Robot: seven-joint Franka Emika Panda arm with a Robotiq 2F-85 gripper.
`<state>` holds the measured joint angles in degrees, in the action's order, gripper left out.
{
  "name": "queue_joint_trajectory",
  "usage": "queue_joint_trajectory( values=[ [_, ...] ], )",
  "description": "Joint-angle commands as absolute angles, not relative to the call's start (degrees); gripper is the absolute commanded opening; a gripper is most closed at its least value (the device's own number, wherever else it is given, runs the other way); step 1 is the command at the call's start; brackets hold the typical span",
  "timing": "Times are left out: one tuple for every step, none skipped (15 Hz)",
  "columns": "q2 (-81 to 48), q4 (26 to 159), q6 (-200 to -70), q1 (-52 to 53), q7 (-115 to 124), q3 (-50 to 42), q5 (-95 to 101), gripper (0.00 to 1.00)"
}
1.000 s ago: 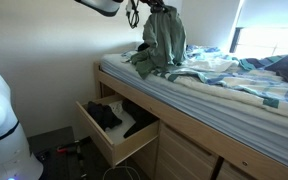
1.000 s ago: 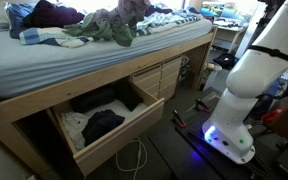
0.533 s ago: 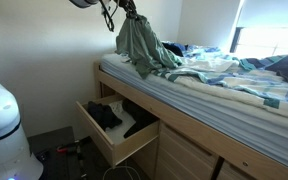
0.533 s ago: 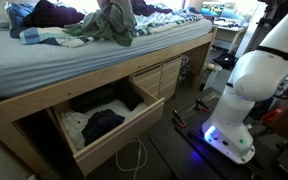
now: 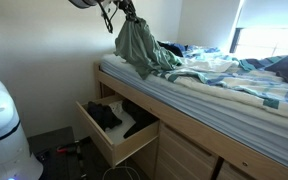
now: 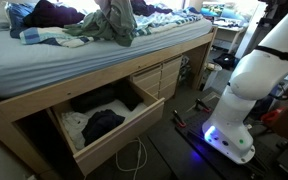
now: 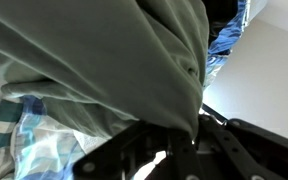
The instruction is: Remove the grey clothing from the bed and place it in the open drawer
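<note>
The grey-green clothing hangs from my gripper above the near corner of the bed; its lower end still trails on the bedding. It also shows in an exterior view and fills the wrist view, where my gripper is shut on its bunched top. The open drawer sticks out below the bed frame, with dark clothes inside; it also shows in an exterior view.
The bed carries a blue checked blanket and other clothes. More drawers sit shut in the bed frame. The robot's white base stands beside the bed. Cables lie on the floor by the drawer.
The gripper has moved with the grey clothing toward the bed's edge, its lower end still trailing on the bedding. In the last half second it has barely moved.
</note>
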<state>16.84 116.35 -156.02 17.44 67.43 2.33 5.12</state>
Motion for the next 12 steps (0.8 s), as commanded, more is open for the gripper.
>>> queue_joint_trajectory(
  values=[
    [16.90,116.38,-156.10,12.75,65.18,6.53,1.98,0.03],
    [16.72,116.57,-156.15,12.75,64.97,6.93,1.07,0.03],
    [16.89,116.71,-155.75,11.81,64.87,8.31,0.81,0.03],
    [17.22,116.96,-155.74,11.38,64.42,9.28,0.13,0.03],
    [17.91,117.25,-155.35,10.75,64.84,10.59,0.49,0.03],
    [18.55,117.51,-155.11,10.34,65.14,11.72,0.79,0.03],
    [19.33,117.81,-154.89,10.15,65.20,12.84,1.08,0.03],
    [19.85,117.76,-154.56,9.96,65.34,13.81,1.24,0.03],
    [20.77,117.81,-154.05,10.53,64.81,14.35,0.34,0.03],
    [21.39,117.67,-153.70,11.15,64.29,14.89,-0.42,0.03],
    [22.39,117.55,-152.84,11.17,64.50,15.80,-0.30,0.03],
    [23.56,117.54,-151.90,11.49,64.19,16.57,-0.42,0.03]
  ],
)
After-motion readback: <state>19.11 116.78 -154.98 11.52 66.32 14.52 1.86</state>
